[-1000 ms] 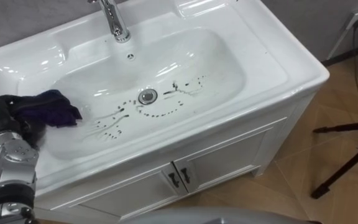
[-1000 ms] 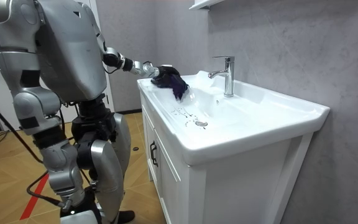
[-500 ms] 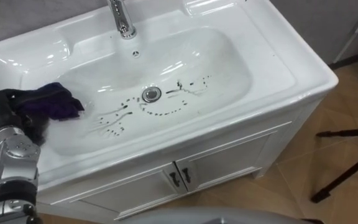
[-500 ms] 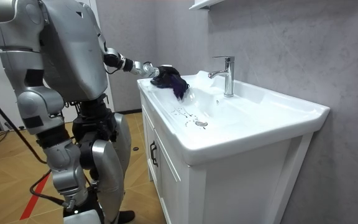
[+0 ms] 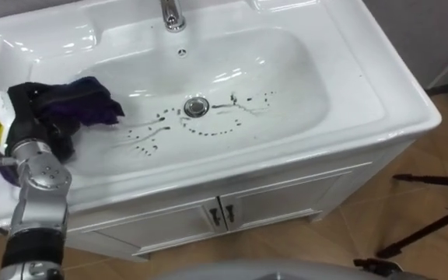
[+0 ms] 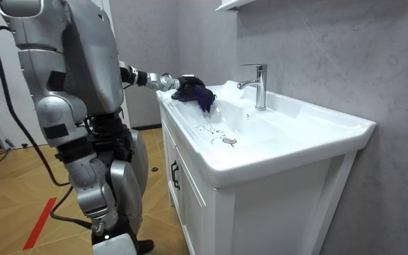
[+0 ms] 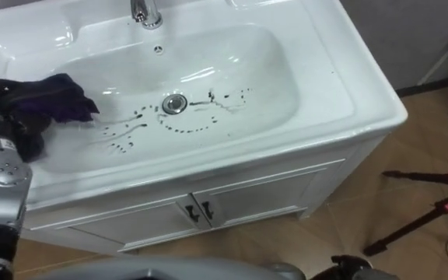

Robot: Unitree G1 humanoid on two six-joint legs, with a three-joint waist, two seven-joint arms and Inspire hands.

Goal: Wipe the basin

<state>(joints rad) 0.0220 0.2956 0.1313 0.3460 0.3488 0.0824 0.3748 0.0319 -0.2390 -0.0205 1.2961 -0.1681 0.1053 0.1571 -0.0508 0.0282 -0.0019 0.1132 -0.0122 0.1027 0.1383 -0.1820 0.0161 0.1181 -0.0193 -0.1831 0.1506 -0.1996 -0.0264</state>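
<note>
Cloth [image 5: 90, 105] bunched in my left hand [image 5: 31, 117], fingers curled round it. Dark marks [image 5: 142, 145] in basin [image 5: 286, 78] lie right of hand, near drain [image 5: 197, 106].

Bright, even light puts white glare streaks on the glossy basin [image 5: 379, 87], with soft shadows

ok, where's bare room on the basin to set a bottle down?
Free: the basin ledge right of the bowl, and the back ledge left of the faucet. Crowded: the bowl's left side, where the left hand holds the cloth.
</note>
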